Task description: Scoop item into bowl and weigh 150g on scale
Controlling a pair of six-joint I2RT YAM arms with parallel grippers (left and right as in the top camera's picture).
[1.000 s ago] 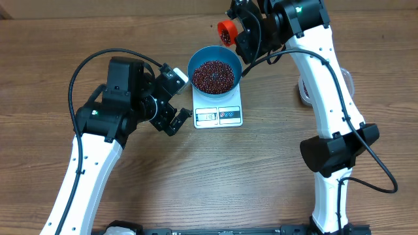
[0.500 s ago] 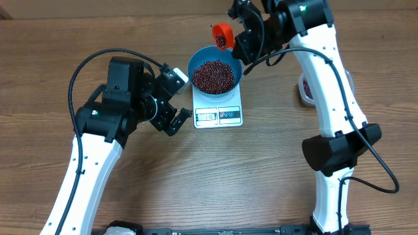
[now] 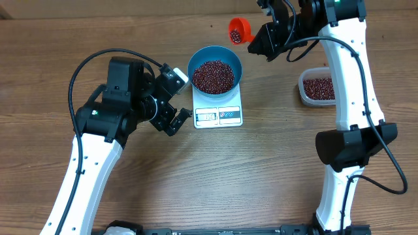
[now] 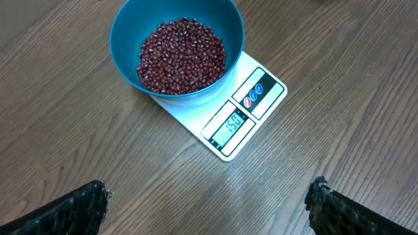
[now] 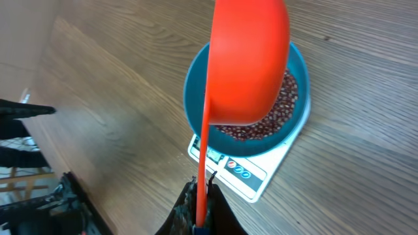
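Your right gripper [image 5: 201,217] is clamped on the orange scoop [image 3: 238,29] by its handle; your left gripper [image 4: 209,202] hangs wide, holding nothing.
The blue bowl [image 4: 124,39] of beans [image 4: 181,55] sits on the scale [image 4: 264,85], reading 150; the clear tub [image 3: 304,90] holds more beans.

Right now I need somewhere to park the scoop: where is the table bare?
Bare wood: between the scale and the bean tub, and a wider stretch on the scale's near side, between the two arms. Crowded: the open left gripper sits beside the scale's left edge, and the right gripper holds the scoop behind the bowl.
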